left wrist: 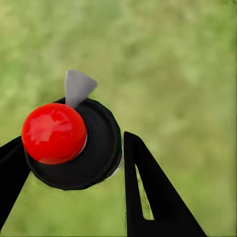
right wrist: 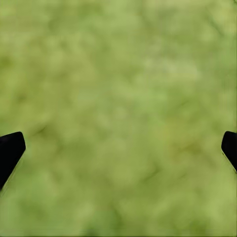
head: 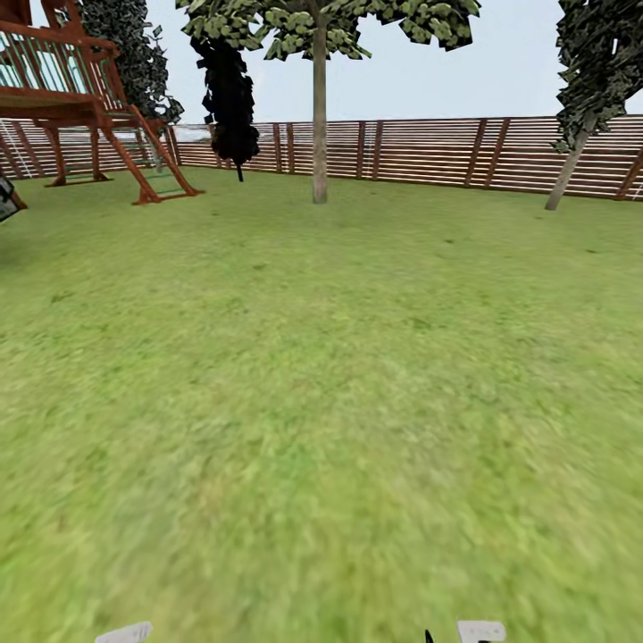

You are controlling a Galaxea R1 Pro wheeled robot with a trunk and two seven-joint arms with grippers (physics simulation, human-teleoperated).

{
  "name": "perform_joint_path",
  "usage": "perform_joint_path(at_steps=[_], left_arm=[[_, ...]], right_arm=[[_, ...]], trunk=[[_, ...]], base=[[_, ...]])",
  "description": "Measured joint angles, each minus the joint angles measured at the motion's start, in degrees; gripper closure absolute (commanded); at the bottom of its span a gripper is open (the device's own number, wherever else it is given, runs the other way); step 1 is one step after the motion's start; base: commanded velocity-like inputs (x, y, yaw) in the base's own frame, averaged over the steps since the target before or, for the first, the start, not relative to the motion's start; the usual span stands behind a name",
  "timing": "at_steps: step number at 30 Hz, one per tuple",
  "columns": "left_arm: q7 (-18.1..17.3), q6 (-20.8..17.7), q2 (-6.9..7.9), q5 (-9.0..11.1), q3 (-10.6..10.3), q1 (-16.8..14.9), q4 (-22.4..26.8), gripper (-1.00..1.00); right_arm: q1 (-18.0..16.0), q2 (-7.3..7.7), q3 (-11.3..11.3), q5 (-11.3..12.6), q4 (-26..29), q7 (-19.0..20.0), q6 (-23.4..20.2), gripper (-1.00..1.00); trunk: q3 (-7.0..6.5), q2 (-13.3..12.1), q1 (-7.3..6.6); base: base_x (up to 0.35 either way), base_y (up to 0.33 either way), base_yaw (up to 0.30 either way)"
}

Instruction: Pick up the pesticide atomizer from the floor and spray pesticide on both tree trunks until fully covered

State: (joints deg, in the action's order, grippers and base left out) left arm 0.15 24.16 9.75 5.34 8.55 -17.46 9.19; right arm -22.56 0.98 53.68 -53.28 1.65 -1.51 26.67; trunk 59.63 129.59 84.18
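Left gripper (left wrist: 74, 163): two black fingers (left wrist: 148, 192) closed on the pesticide atomizer (left wrist: 74, 143), one finger at each side of its round black body. Seen from above in the left wrist view: a glossy red ball cap sits on the black disc, and a small grey nozzle (left wrist: 77, 86) juts from the disc's far rim. Blurred green lawn (left wrist: 187, 74) lies beneath, well apart from the atomizer.

Right gripper (right wrist: 118, 148): the black fingers (right wrist: 10, 150) are spread wide, tips showing at opposite edges of the right wrist view, nothing between them. Blurred green grass lies below.

Head view, near edge: two pale grey pieces, one at the lower left (head: 125, 633) and one at the lower right (head: 480, 630), with a small black tip beside the right one; what they belong to cannot be told.

Lawn (head: 321, 402): wide, green, running from the near edge to the fence.

Tree (head: 319, 107): straight, bare beige-grey trunk, foliage only at the top, standing at the lawn's far edge just before the fence, middle of the head view.

Second tree (head: 572, 161): leaning pale trunk, dark foliage, far right corner of the lawn.

Dark-leaved tree (head: 228, 98): thin trunk, left of the straight tree.

Fence (head: 464, 152): brown horizontal slats along the far edge.

Play frame (head: 89, 98): red-brown wood with a ladder, far left corner of the lawn.
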Motion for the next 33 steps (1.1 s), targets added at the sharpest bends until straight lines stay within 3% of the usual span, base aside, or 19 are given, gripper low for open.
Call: perform_joint_path(at_steps=[33], left_arm=[[0.04, 0.0, 0.18, 0.0, 0.0, 0.0, 0.0, 1.0]], right_arm=[[0.0, 0.05, 0.0, 0.0, 0.0, 0.0, 0.01, -1.0]], trunk=[[0.0, 0.0, 0.0]], base=[[0.341, 0.0, 0.0]])
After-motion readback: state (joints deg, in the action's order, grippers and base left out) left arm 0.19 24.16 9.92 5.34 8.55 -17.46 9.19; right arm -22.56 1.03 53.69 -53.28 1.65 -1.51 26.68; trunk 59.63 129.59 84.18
